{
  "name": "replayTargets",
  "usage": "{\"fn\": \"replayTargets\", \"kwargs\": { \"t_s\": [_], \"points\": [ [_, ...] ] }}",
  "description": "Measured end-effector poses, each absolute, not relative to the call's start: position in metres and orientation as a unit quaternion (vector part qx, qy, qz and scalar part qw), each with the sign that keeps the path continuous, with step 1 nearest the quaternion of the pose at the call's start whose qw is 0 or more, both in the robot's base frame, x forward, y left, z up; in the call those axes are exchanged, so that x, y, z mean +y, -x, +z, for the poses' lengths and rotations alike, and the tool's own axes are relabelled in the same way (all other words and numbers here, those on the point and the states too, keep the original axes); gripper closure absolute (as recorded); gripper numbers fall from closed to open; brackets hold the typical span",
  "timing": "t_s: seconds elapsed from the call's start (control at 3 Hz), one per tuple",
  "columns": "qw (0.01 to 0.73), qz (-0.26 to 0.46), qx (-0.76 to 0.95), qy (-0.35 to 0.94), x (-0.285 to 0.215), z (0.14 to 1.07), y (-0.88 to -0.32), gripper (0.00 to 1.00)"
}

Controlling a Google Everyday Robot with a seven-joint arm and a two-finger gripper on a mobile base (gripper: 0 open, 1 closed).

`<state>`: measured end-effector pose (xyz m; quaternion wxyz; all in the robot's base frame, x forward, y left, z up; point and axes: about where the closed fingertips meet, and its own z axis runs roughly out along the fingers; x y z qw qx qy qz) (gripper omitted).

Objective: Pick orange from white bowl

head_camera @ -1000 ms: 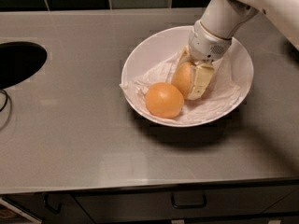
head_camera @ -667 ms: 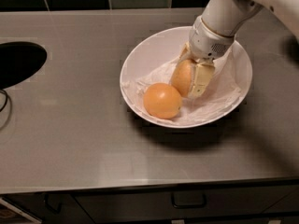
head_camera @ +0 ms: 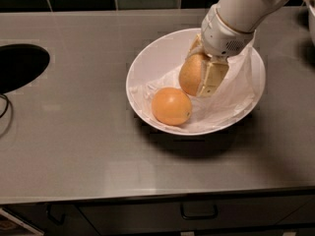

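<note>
The white bowl (head_camera: 147, 63) sits on the grey counter, lined with crumpled white paper. My gripper (head_camera: 203, 77) reaches down into it from the upper right and is shut on the duller yellow-brown orange (head_camera: 191, 73), which is held between the cream fingers (head_camera: 212, 78) above the paper lining. A brighter, rounder orange fruit (head_camera: 171, 105) lies in the front left of the bowl, apart from the gripper.
The grey counter (head_camera: 78, 132) runs to a front edge with drawers and a handle (head_camera: 199, 213) below. A dark round sink opening (head_camera: 19, 65) is at the left. Dark tiles line the back wall.
The gripper has risen with the dull orange in it, lifting it up off the paper. The bright orange stays in place in the bowl.
</note>
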<state>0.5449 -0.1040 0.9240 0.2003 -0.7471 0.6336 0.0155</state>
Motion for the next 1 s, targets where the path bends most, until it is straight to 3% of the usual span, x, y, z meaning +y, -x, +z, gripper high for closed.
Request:
{"fn": "replayTargets", "kwargs": {
  "t_s": [1.0],
  "points": [
    [0.253,-0.008,0.625,0.738,-0.1102,0.9448,-0.5371,1.00]
  ]
}}
